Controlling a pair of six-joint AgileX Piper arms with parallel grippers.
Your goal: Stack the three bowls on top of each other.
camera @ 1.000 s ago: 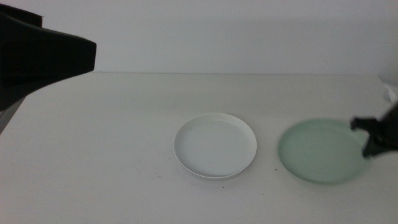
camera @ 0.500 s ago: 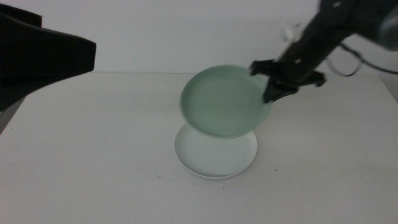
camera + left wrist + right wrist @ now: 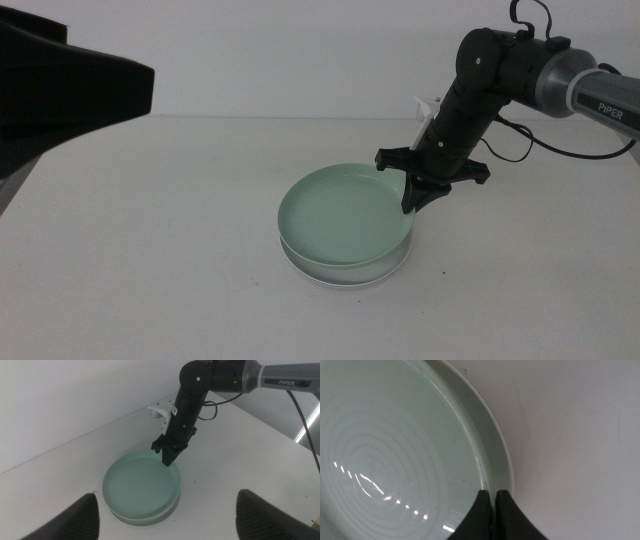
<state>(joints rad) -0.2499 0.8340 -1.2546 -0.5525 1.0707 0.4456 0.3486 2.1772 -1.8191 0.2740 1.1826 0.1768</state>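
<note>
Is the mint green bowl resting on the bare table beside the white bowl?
No, the mint green bowl is held just above the white bowl, its rim pinched by the right hand.

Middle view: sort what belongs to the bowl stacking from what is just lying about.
Job:
- mint green bowl, gripped at its rim by the right claw
- white bowl under it
- left claw, waiting, open

Lying about:
- table

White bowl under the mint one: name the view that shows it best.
Middle view: the white bowl shows as a crescent below the mint green bowl. Left wrist view shows a thinner edge; right wrist view only part of a broad crescent.
</note>
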